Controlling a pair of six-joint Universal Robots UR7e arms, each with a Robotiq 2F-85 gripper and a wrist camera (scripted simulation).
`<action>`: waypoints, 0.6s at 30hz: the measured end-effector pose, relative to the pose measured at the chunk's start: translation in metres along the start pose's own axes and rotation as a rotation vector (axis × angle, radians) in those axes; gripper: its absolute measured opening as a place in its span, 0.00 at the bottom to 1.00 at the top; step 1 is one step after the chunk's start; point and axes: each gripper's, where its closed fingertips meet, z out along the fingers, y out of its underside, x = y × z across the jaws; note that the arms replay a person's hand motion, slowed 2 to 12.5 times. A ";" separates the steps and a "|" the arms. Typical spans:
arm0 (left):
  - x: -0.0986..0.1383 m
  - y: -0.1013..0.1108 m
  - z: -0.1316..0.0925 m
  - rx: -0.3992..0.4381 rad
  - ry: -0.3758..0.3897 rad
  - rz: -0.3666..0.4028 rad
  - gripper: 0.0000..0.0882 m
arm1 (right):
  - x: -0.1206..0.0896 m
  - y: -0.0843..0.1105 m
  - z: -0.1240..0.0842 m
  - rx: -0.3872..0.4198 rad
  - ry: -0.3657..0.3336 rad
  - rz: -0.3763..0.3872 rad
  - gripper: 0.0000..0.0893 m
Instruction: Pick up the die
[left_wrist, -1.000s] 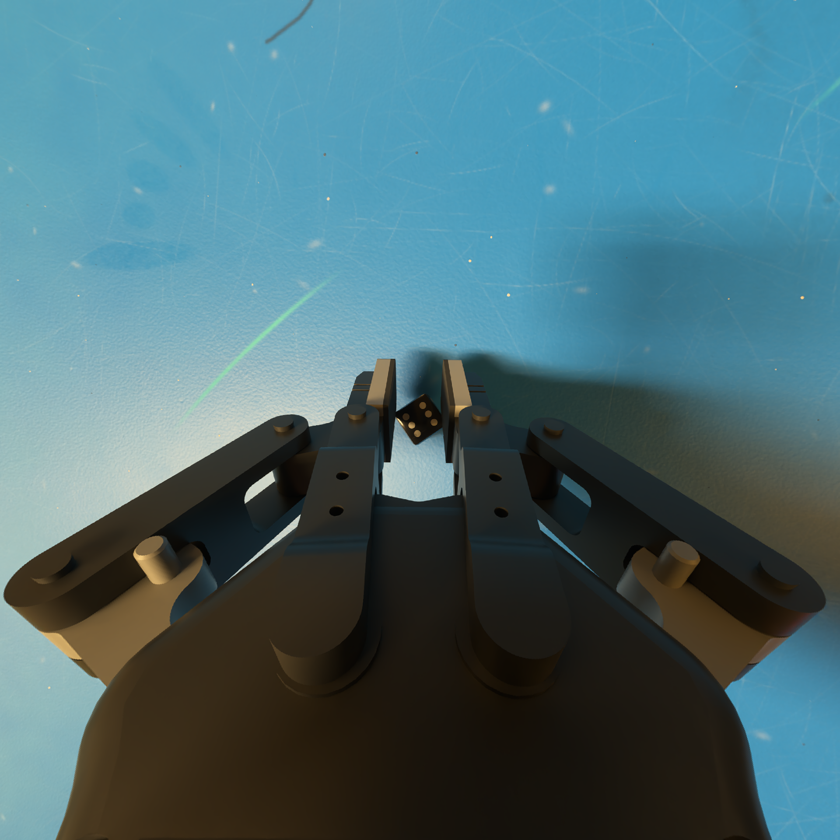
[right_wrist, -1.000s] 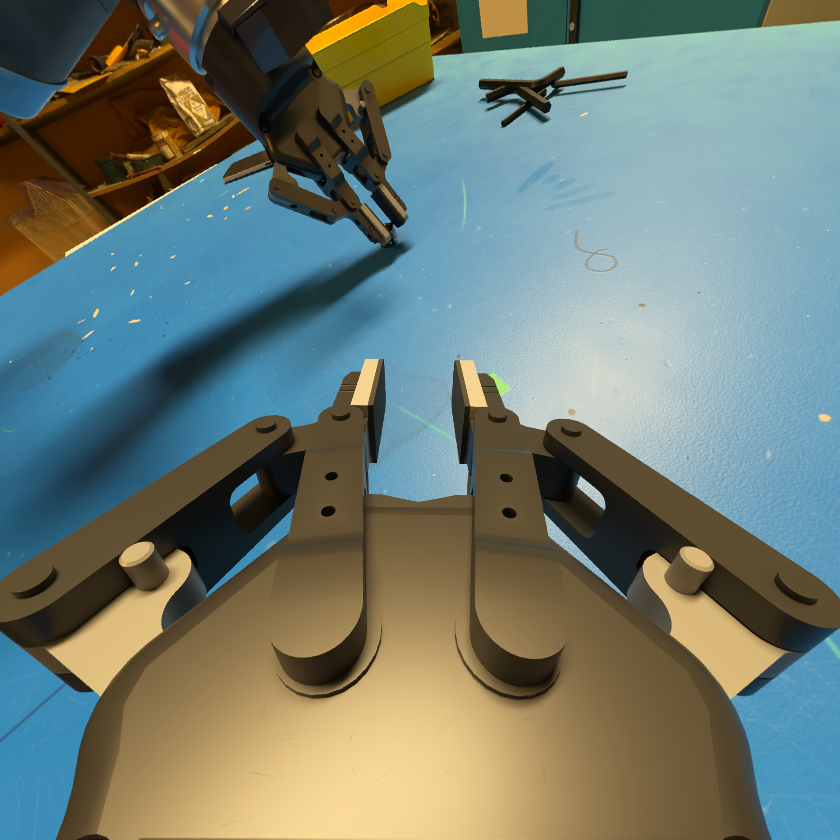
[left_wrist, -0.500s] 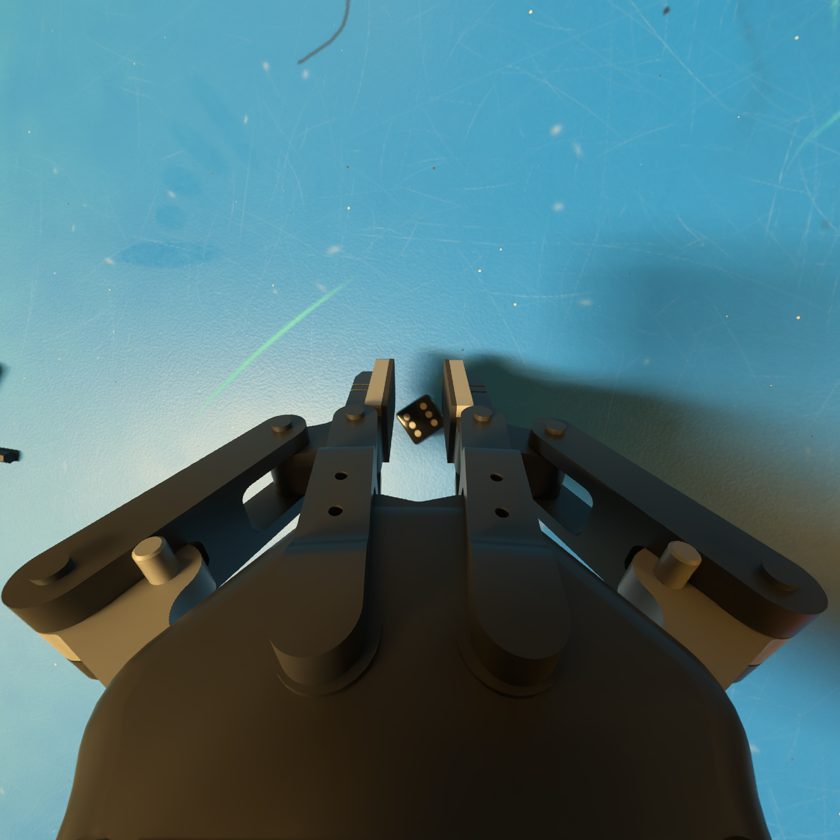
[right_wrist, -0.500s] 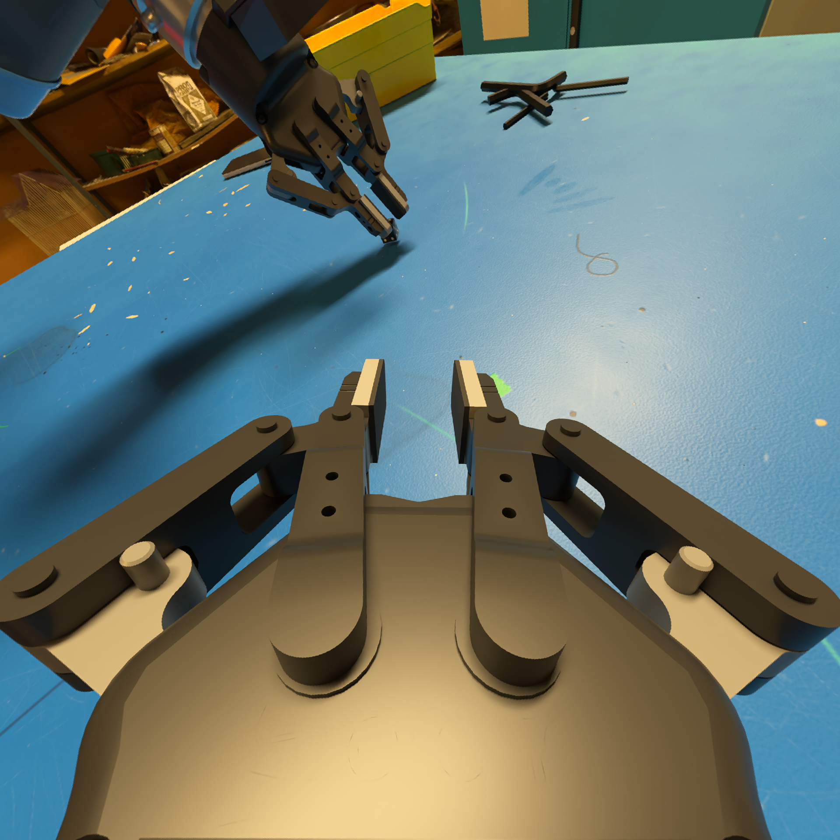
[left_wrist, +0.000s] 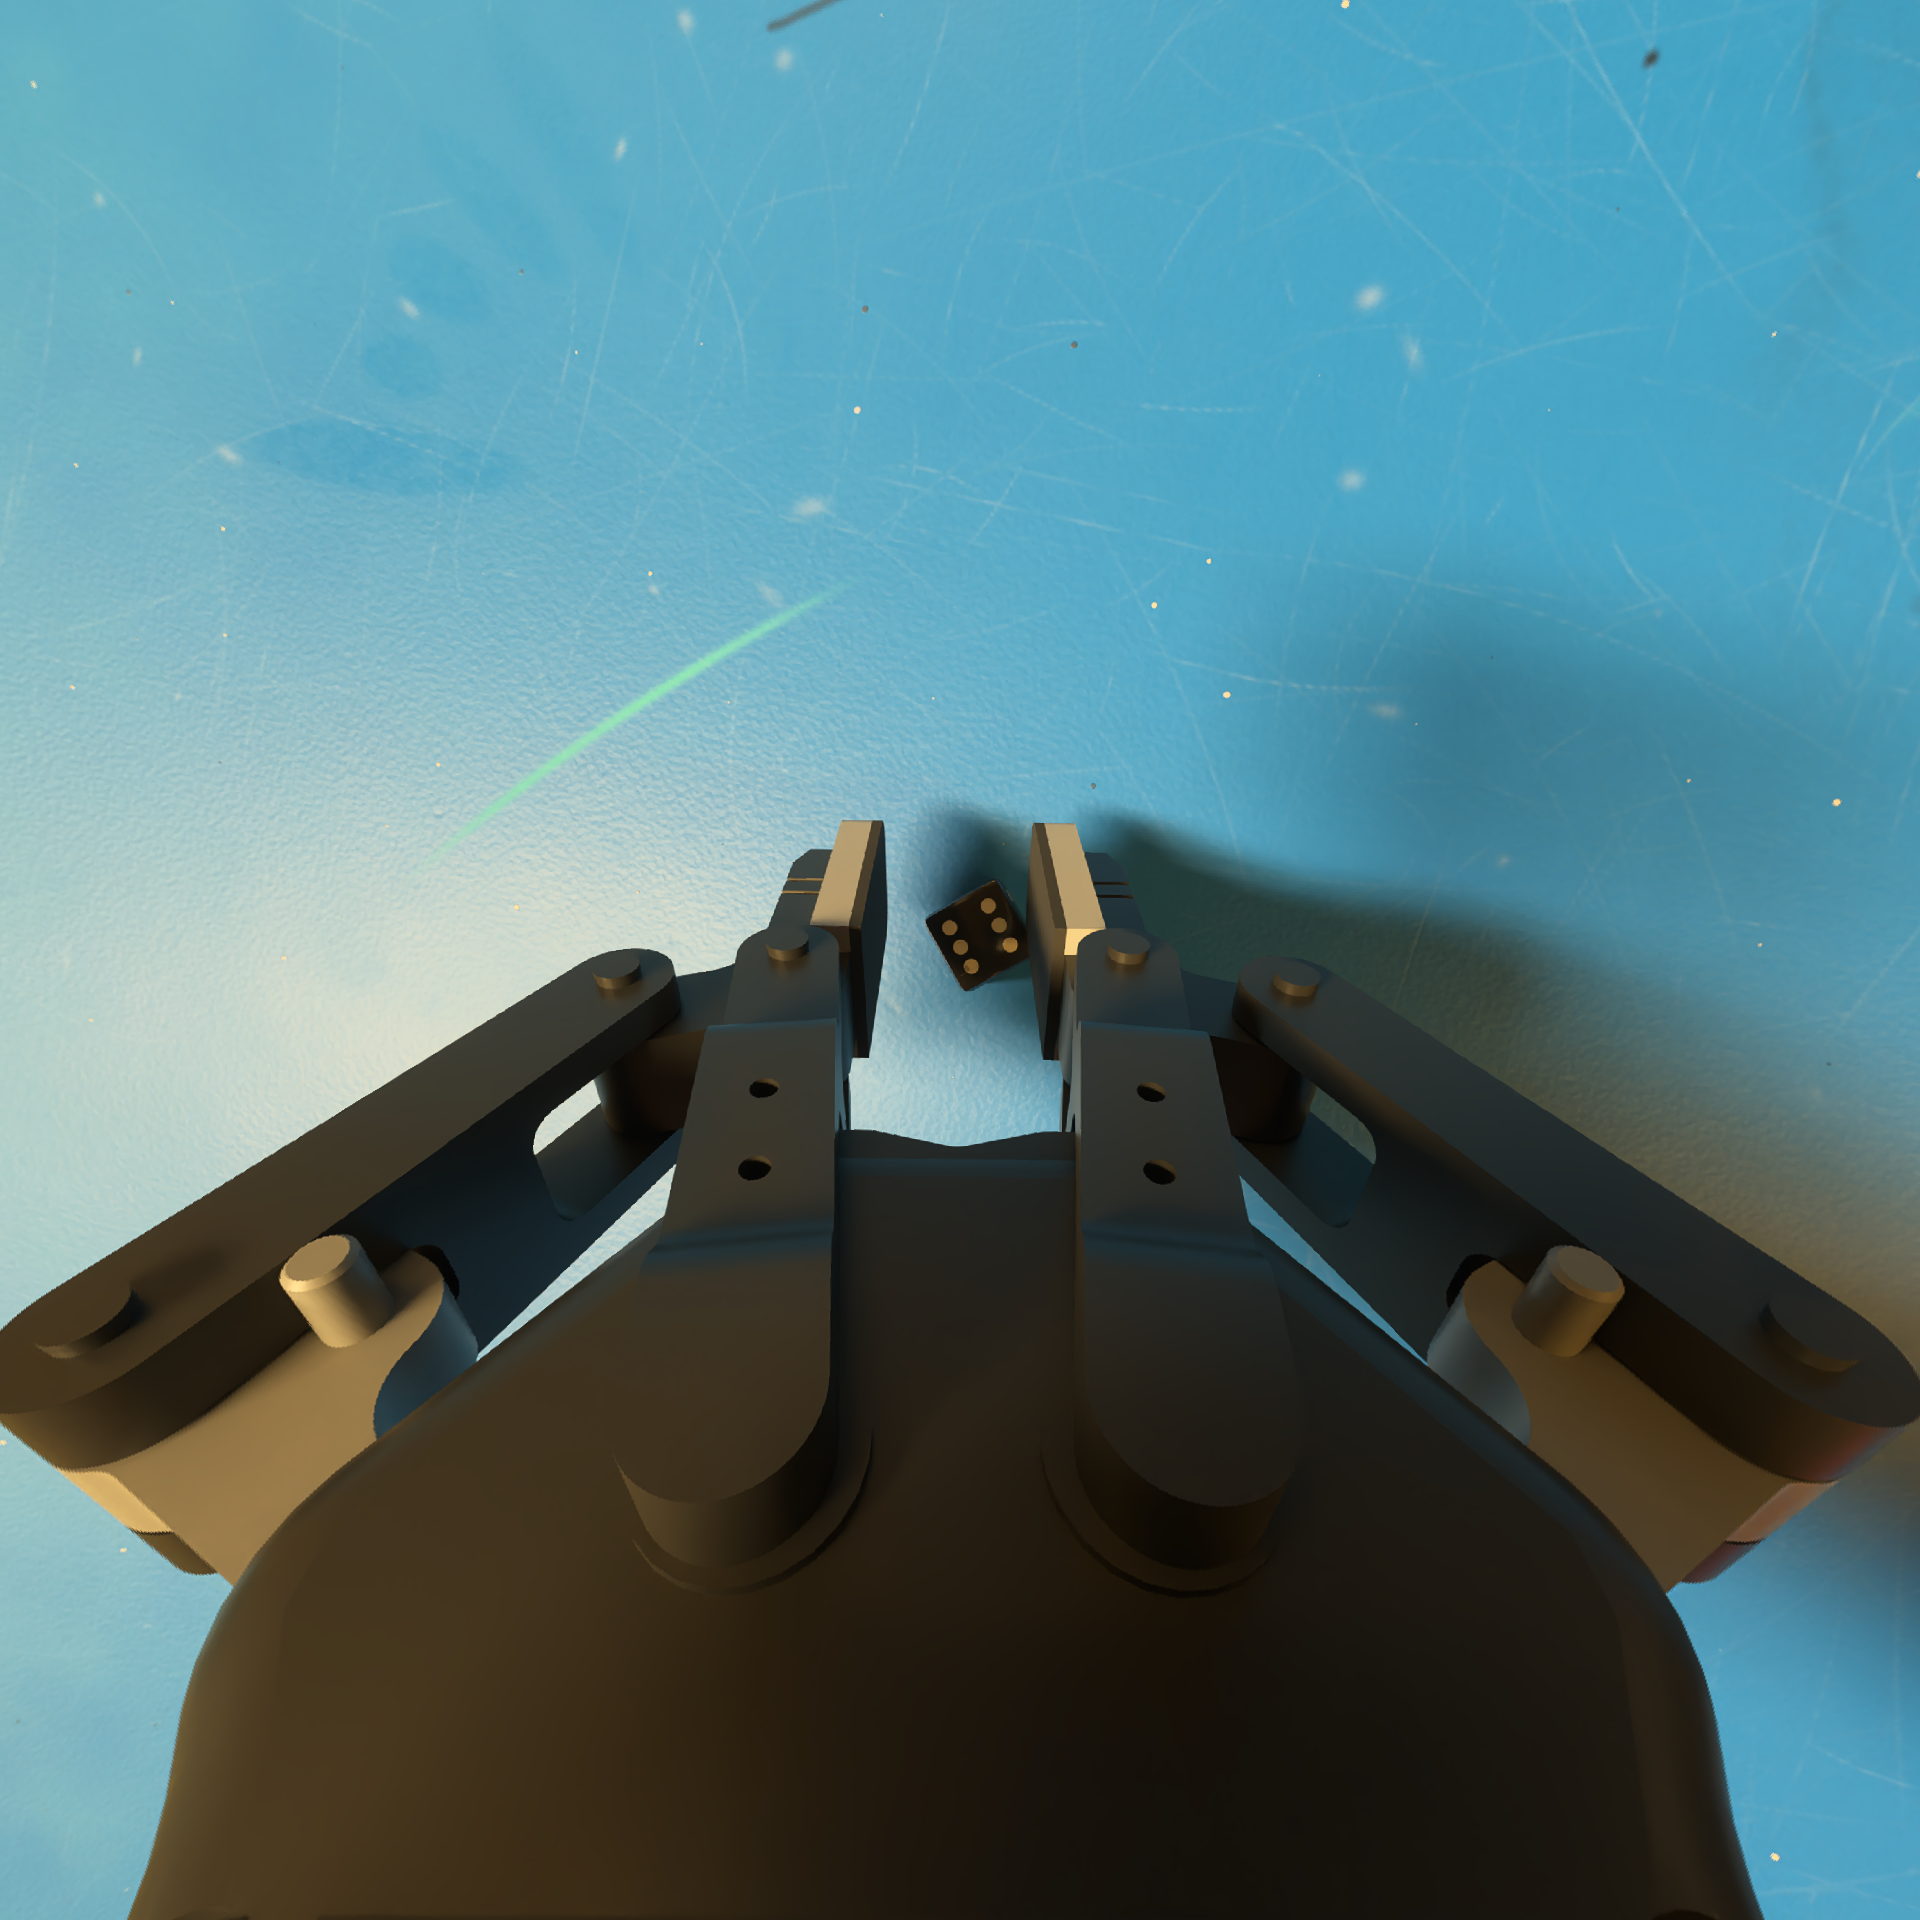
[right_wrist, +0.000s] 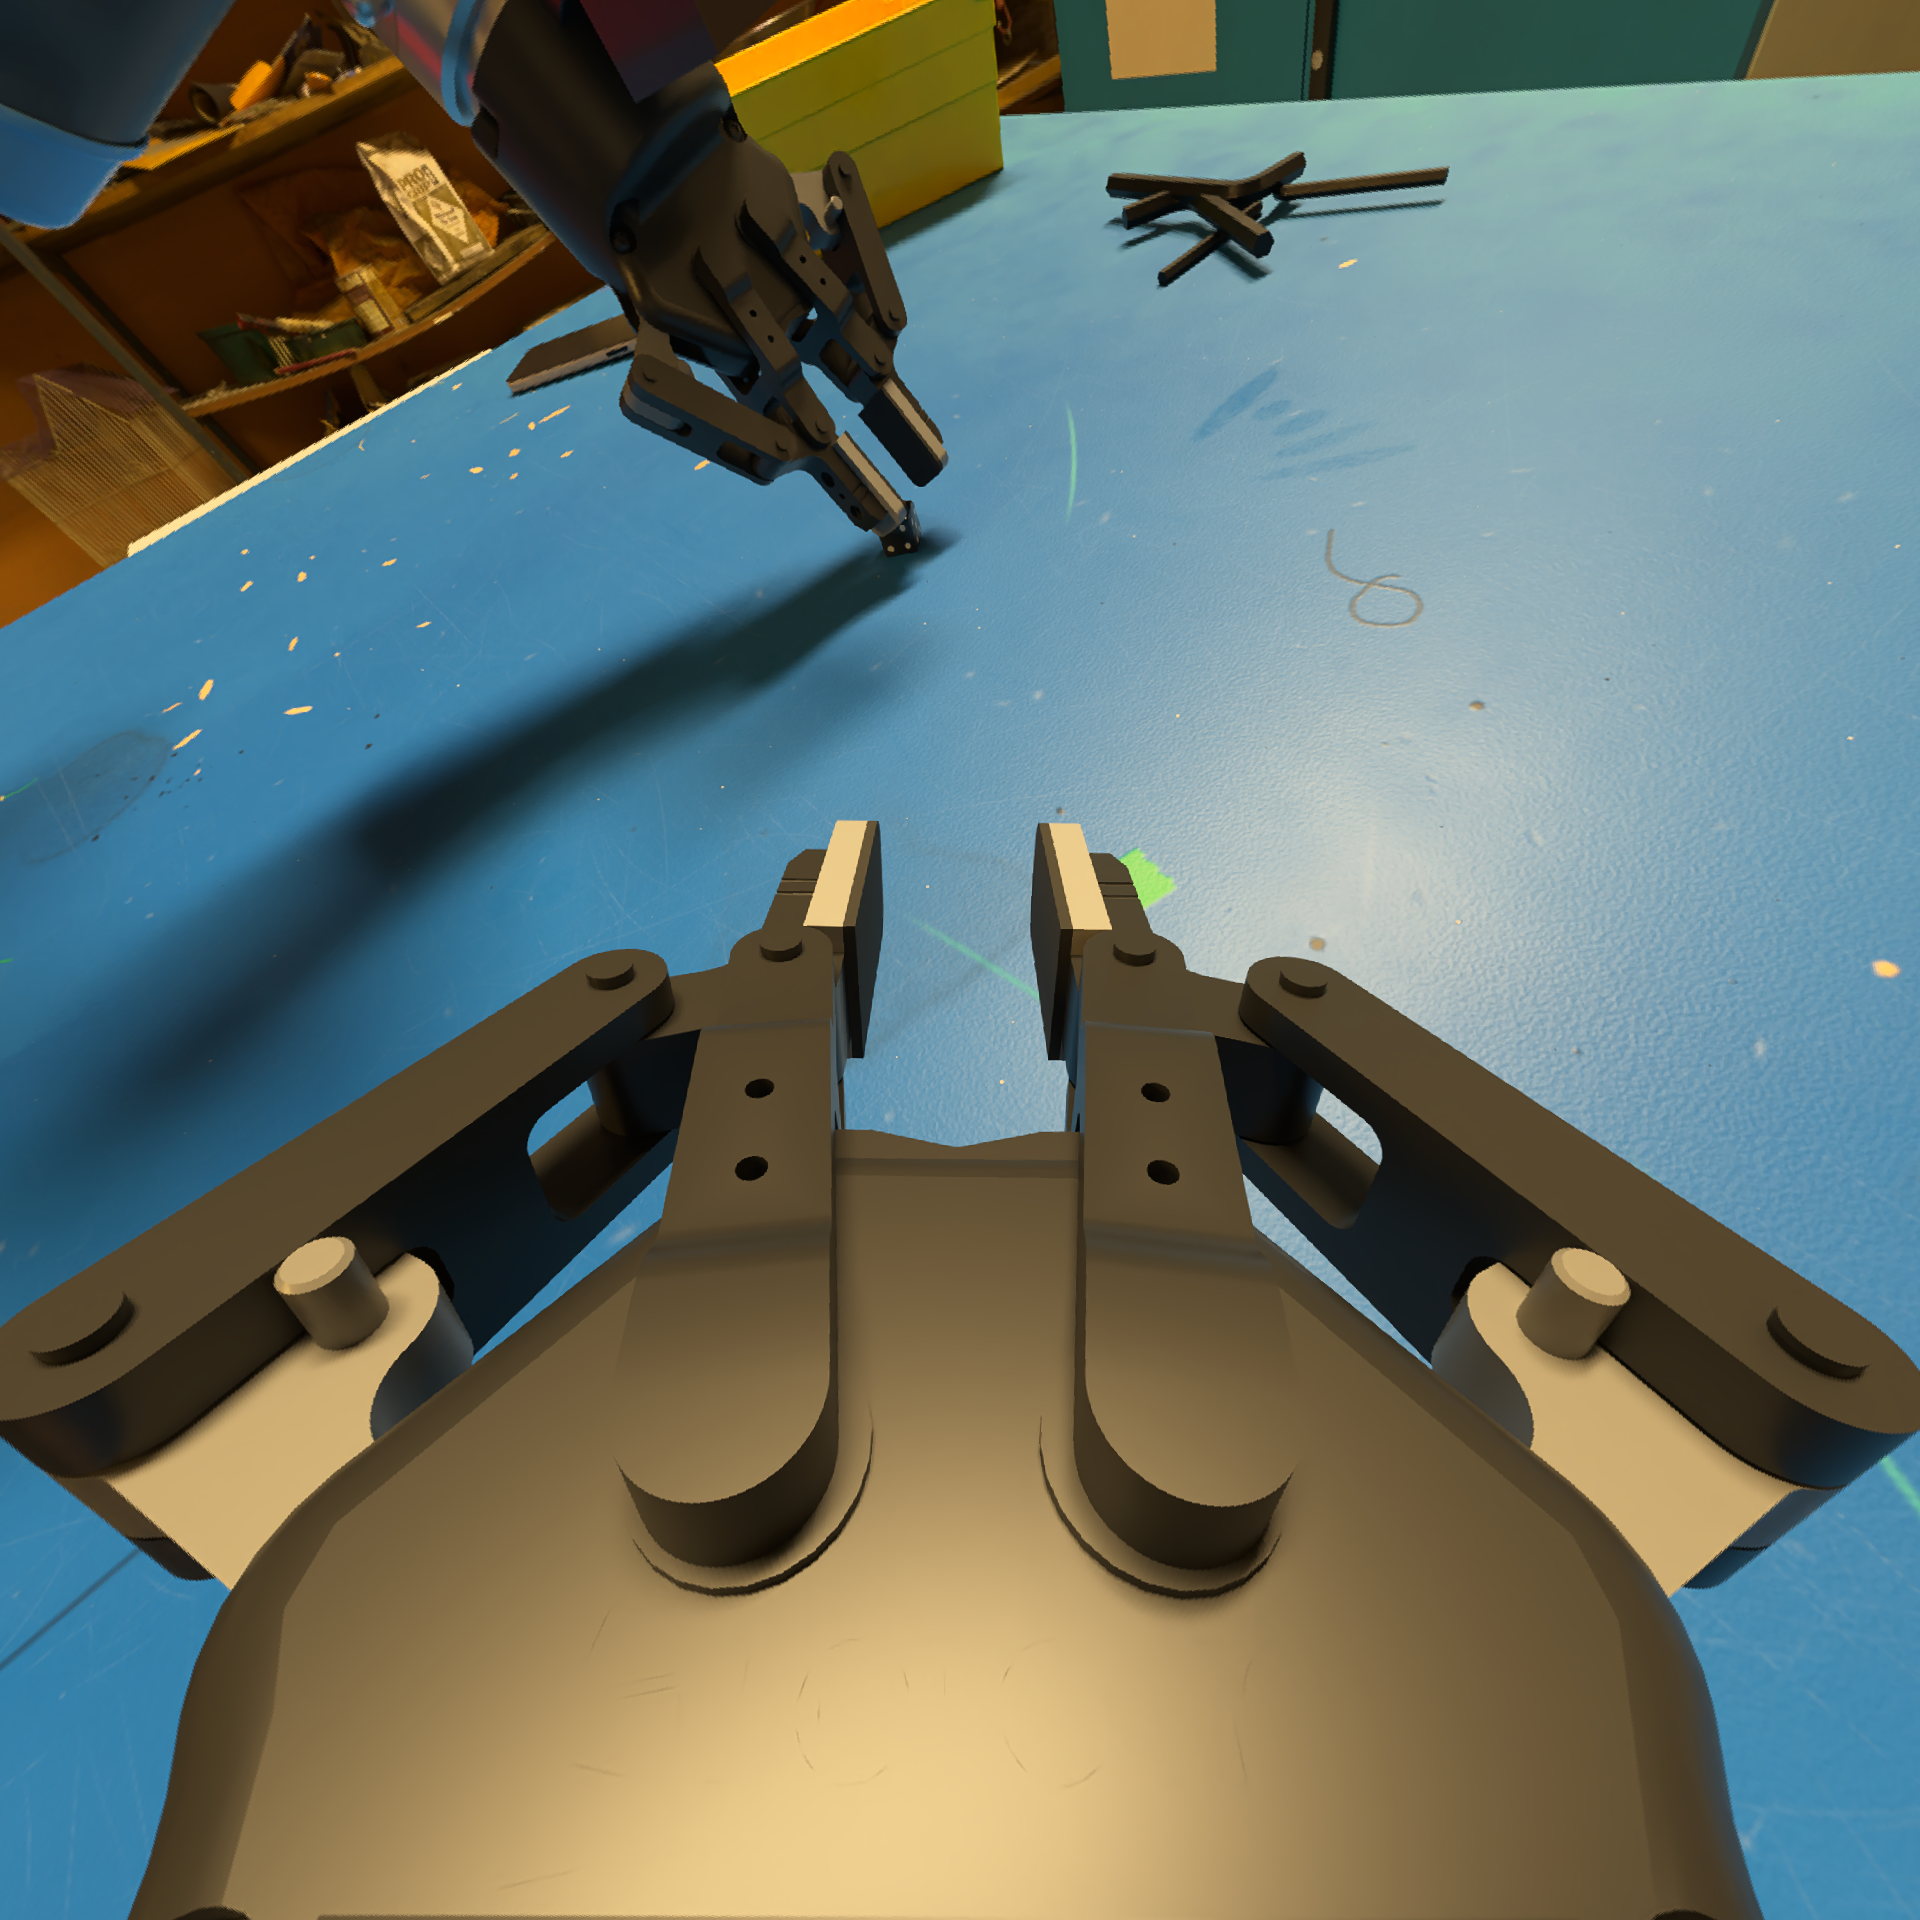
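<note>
In the left wrist view, the left pincer (left_wrist: 957, 883) is being held spread over the scratched blue tabletop (left_wrist: 1039, 416), its two pads standing apart. The black die (left_wrist: 977, 933) with pale pips is lying on the tabletop between those pads, turned cornerwise, touching or nearly touching the right-hand pad and set clear of the left-hand one; nothing is being gripped. A thin green streak (left_wrist: 634, 722) is being shown on the surface off to the left of the fingers.

In the right wrist view, shelving with clutter (right_wrist: 312, 260) is being seen beyond the tabletop's far left edge; its contents are too small to be told apart, save for a grey bag. A flat dark plate (right_wrist: 571, 353) is lying at that far left edge. Next, the left pincer (right_wrist: 914, 499) is being seen reaching down, its lower fingertip just beside the die (right_wrist: 900, 537), well in from the far left edge. A yellow bin (right_wrist: 883, 104) is standing at the far edge; its inside is hidden. The right pincer (right_wrist: 957, 883) is being held released and empty above the near part of the tabletop (right_wrist: 1558, 727). A bundle of dark sticks (right_wrist: 1236, 208) is lying toward the far right corner.
</note>
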 end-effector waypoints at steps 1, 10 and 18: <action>0.000 0.000 0.000 0.000 0.004 -0.008 0.28 | 0.000 0.000 0.000 0.000 0.000 0.000 0.30; 0.002 0.000 0.000 0.009 0.037 -0.062 0.24 | -0.001 0.000 0.000 -0.001 -0.002 0.005 0.29; 0.000 0.001 0.001 0.010 0.037 -0.080 0.28 | 0.000 0.000 0.000 -0.001 0.001 0.008 0.29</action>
